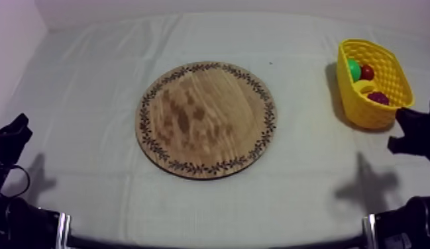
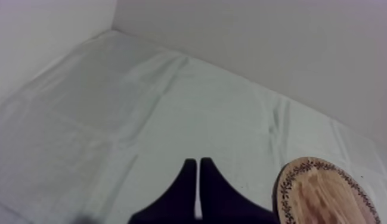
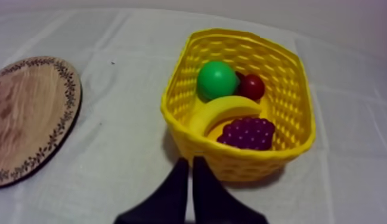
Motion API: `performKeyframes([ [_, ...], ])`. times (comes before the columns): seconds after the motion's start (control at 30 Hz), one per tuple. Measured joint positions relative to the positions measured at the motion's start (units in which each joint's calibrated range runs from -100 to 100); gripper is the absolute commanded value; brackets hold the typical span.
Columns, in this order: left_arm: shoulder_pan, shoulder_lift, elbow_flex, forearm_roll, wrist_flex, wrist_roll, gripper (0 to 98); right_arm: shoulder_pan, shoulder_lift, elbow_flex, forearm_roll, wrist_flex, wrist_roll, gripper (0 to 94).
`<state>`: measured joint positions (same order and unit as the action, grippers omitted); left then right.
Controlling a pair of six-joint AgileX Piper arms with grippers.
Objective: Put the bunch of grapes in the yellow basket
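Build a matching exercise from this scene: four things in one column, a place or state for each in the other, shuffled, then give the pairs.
Things:
1. bunch of grapes
2. wooden board
3. yellow basket
4. banana

Places or states:
A. bare, mid-table
B. at the table's right side, holding fruit
C. in the basket, curved between the green fruit and the grapes
D. purple, in the basket beside the banana

Pairs: 1-D, 2-A, 3-B, 4-C

Black arms (image 1: 10, 140), tapered black end effectors (image 3: 191, 161)
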<state>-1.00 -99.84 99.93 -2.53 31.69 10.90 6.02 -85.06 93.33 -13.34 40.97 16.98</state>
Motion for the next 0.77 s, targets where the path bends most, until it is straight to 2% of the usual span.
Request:
performKeyframes([
  [0.07,0.0,0.0,0.0,0.0,0.0,0.0,0.0,-0.9,-3.6,1.4,0.6,0.9,-0.2,0.4],
  [0.17,0.0,0.0,0.0,0.0,0.0,0.0,0.0,-2.9,-8.0,3.0,4.8,2.0,-2.2,0.4],
  [0.37,0.0,0.0,0.0,0.0,0.0,0.0,0.0,-5.5,-10.5,5.6,10.3,-2.4,-10.8,0.5],
  [0.57,0.0,0.0,0.0,0.0,0.0,0.0,0.0,-7.0,-10.6,6.2,11.3,-3.7,-15.7,0.4],
  [0.67,0.0,0.0,0.0,0.0,0.0,0.0,0.0,-7.6,-10.6,6.2,11.4,-3.7,-16.0,0.4],
  [0.77,0.0,0.0,0.0,0.0,0.0,0.0,0.0,-7.7,-10.6,6.2,11.4,-3.7,-14.6,0.4],
])
